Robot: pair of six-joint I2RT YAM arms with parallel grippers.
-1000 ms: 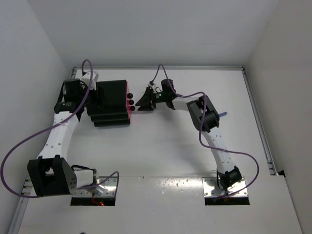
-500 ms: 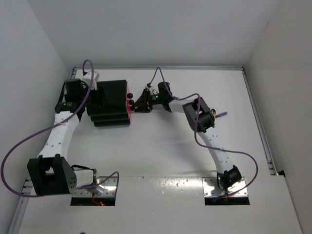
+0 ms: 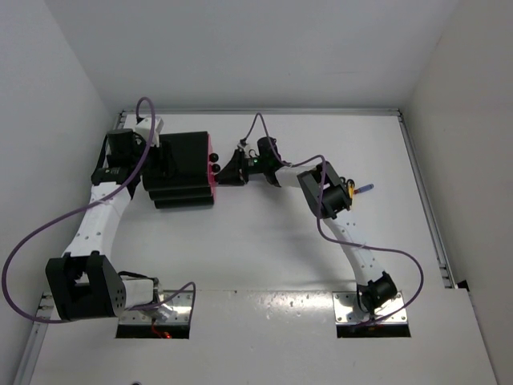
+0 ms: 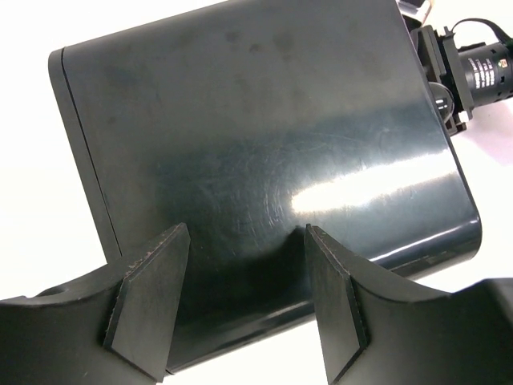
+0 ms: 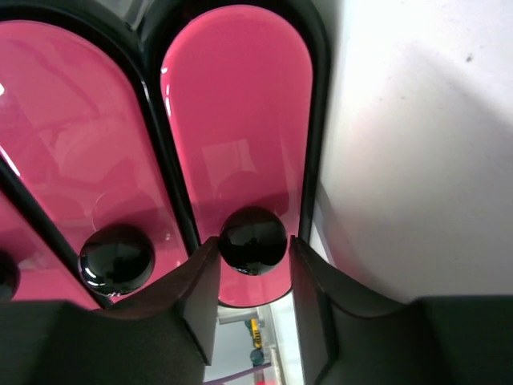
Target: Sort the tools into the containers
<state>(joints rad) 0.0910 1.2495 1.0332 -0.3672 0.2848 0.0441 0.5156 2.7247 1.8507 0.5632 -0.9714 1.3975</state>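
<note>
The black three-tier drawer unit [image 3: 180, 168] stands at the far left, its magenta-pink drawer fronts [image 3: 212, 168] facing right. My right gripper [image 3: 227, 172] is at those fronts. In the right wrist view its fingers press both sides of a round black knob [image 5: 253, 239] on a shut pink drawer [image 5: 236, 120]. A second knob [image 5: 117, 258] sits to the left. My left gripper [image 4: 244, 297] is open, its fingers over the unit's top. A small blue and yellow tool [image 3: 361, 189] lies by the right arm's elbow. The other tools are out of view.
The right arm [image 3: 333, 192] stretches across the table's far middle. A raised rail [image 3: 421, 192] runs along the table's right side. White walls close in the left, far and right sides. The right wrist's camera housing [image 4: 473, 68] shows beyond the unit.
My right gripper has moved left to the drawer fronts and now has a knob between its fingers. The right elbow shifted left, uncovering the small tool. The left arm has not moved.
</note>
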